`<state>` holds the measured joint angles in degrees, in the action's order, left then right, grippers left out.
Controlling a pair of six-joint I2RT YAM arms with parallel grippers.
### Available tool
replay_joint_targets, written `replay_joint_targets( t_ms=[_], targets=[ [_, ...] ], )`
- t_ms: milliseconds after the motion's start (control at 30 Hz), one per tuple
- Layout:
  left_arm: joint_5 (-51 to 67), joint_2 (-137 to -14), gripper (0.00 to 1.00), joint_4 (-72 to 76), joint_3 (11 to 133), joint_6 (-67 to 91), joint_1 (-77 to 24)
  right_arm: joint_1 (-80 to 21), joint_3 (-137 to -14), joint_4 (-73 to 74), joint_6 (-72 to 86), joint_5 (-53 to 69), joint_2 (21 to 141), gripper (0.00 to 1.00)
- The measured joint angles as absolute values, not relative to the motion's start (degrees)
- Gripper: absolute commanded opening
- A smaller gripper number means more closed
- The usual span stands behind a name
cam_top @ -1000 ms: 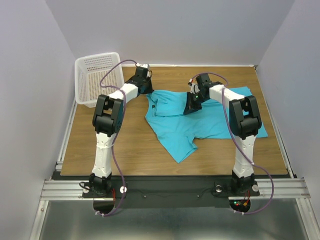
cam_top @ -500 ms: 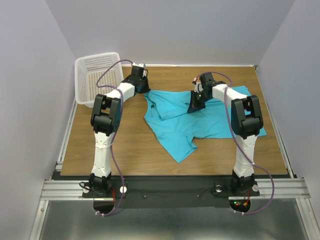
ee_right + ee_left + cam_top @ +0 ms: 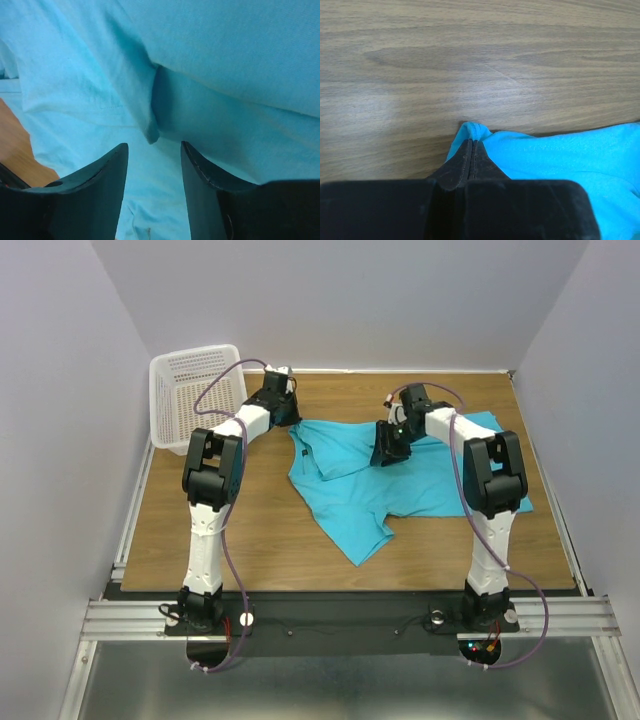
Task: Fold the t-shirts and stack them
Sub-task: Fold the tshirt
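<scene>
While the basket (image 3: 195,390) stands far-left, the left gripper (image 3: 471,146) pinches the t-shirt (image 3: 350,495) at its edge. The right gripper (image 3: 153,146) hangs spread over it.

**Plain turquoise short-sleeved cloth t-shirt (image 3: 420,485) half-folded on wooden bench (image 3: 250,530)**

It lies rumpled over the far right half, its far-left part doubled onto the body, one sleeve pointing toward the near edge.

Walls (image 3: 340,310): plain pale grey, closing in on three sides, well beyond both jaws.
Table (image 3: 270,540): wood-grain top, right beneath both jaws.
Rail (image 3: 130,618): aluminium frame, well behind the jaws, near edge.
Light: soft, even.
</scene>
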<state>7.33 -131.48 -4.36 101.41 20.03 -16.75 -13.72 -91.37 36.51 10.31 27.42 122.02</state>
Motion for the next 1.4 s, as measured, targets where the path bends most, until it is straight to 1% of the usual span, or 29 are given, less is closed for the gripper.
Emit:
replay_joint_targets(
  t_ms=[33, 67, 100, 233, 267, 300, 367, 400, 600, 733, 833, 867, 933, 1000, 1133, 1200, 1400],
  targets=[
    [7.4, -131.5, 0.13, -4.4, 101.5, 20.0, -16.8, -13.7, -91.4, 36.7, 9.6, 27.6, 121.6, 0.64],
    [7.5, -131.5, 0.18, -4.3, 101.5, 20.0, -16.8, -13.7, -91.3, 36.8, 9.0, 27.7, 120.9, 0.65],
    [7.7, -131.5, 0.28, -4.3, 101.5, 20.1, -16.8, -13.7, -91.3, 36.9, 8.1, 27.7, 120.1, 0.67],
    [8.6, -131.5, 0.43, -3.5, 101.5, 20.2, -16.8, -13.5, -91.3, 36.9, 3.4, 28.7, 114.4, 0.67],
    [8.9, -131.5, 0.45, -3.2, 101.5, 20.2, -16.8, -13.5, -91.3, 36.8, 2.3, 28.9, 113.4, 0.67],
    [9.2, -131.4, 0.52, -2.8, 101.5, 20.2, -16.8, -13.5, -91.4, 36.8, 0.7, 29.2, 111.7, 0.67],
    [9.9, -131.0, 0.56, -2.5, 101.5, 20.3, -16.8, -13.2, -91.4, 36.8, -2.4, 29.6, 109.7, 0.67],
    [10.3, -130.6, 0.63, -2.3, 101.5, 20.2, -16.8, -13.0, -91.4, 36.8, -3.3, 29.9, 109.2, 0.67],
    [11.2, -124.7, 0.64, -0.5, 101.3, 19.8, -16.8, -8.3, -90.9, 36.8, -10.7, 32.7, 108.3, 0.63],
    [12.3, -117.5, 0.64, 2.5, 97.1, 19.1, -16.8, -5.0, -86.8, 36.3, -13.9, 36.2, 107.1, 0.59],
    [14.5, -110.1, 0.6, 4.9, 89.8, 19.4, -16.8, -4.4, -82.4, 36.4, -15.5, 39.1, 105.7, 0.54],
    [15.4, -107.0, 0.58, 6.8, 85.5, 19.9, -16.8, -4.6, -81.4, 36.5, -15.8, 39.9, 105.4, 0.52],
    [16.9, -102.7, 0.5, 8.6, 79.3, 21.7, -17.0, -4.9, -80.2, 36.5, -15.9, 40.9, 105.1, 0.52],
    [18.2, -98.5, 0.47, 10.7, 72.1, 24.8, -17.5, -5.1, -79.6, 36.4, -15.9, 41.5, 104.9, 0.52],
    [19.7, -95.1, 0.47, 15.2, 60.1, 32.5, -19.6, -5.1, -78.7, 35.7, -15.7, 42.1, 104.4, 0.52],
    [19.7, -95.1, 0.47, 15.7, 57.0, 35.3, -20.7, -5.1, -78.4, 35.5, -15.6, 42.1, 104.1, 0.52],
    [19.0, -95.4, 0.47, 18.9, 54.4, 40.8, -23.3, -4.4, -76.7, 35.0, -15.0, 42.3, 102.3, 0.52]
  ],
)
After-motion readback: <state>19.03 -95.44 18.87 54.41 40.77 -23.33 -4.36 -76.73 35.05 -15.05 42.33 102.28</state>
